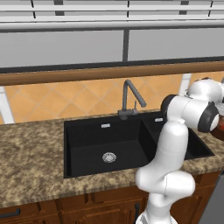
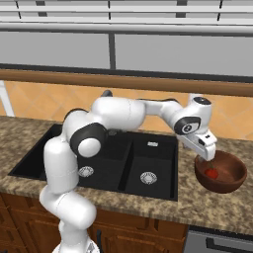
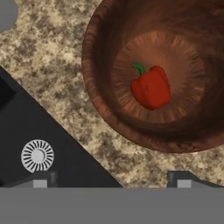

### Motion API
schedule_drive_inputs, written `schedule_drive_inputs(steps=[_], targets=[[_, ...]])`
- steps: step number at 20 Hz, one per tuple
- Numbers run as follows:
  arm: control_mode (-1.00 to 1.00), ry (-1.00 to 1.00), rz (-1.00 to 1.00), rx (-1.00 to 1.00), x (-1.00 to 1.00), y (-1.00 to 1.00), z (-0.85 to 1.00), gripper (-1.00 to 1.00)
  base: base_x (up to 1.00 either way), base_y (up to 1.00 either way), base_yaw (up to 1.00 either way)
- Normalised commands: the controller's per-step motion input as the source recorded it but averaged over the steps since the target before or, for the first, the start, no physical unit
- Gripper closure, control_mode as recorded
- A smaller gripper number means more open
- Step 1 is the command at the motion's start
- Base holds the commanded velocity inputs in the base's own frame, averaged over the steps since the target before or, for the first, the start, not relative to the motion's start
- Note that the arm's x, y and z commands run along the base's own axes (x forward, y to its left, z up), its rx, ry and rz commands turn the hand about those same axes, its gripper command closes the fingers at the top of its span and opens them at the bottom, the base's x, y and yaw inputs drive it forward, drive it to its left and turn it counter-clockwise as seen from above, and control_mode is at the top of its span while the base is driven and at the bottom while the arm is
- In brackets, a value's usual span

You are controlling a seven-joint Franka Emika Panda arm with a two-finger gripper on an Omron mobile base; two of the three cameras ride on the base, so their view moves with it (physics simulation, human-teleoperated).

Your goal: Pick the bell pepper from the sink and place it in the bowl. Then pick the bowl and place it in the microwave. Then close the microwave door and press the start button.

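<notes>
Hovering above the deep round reddish-brown wooden bowl point(image 2: 220, 172), the two-finger jaws point(image 2: 207, 151) stand wide apart and hold nothing; in the hand view their two dark tips sit at the bottom edge, left and right. The small glossy red bell pepper point(image 3: 151, 87) with its green stem lies on the bowl's floor, upper right of centre in the hand view, so the first step reads as done. What the coming move turns on: the bowl lies ahead of the jaws and off to the right in the hand view, its near rim point(image 3: 131, 131) not between the tips but above them. Likely a rim grasp, one finger inside. The bowl rests on the speckled brown granite counter point(image 2: 197, 207), just right of the black double-basin sink point(image 2: 123, 163). Bowl's far rim is cut off at the frame's top and right. In the left base view the frame's right edge cuts off most of the bowl.
</notes>
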Motion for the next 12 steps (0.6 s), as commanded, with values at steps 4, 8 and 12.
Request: schedule_drive_inputs(steps=[4, 8, 12], targets=[[-1.00, 0.00, 0.15, 0.00, 0.19, -0.18, -0.08, -1.00, 0.00, 0.00, 0.00], [-1.00, 0.00, 0.15, 0.02, 0.14, -0.36, -0.13, -1.00, 0.00, 0.00, 0.00], [-1.00, 0.02, 0.08, 0.00, 0.29, -0.18, -0.13, -1.00, 0.00, 0.00, 0.00]])
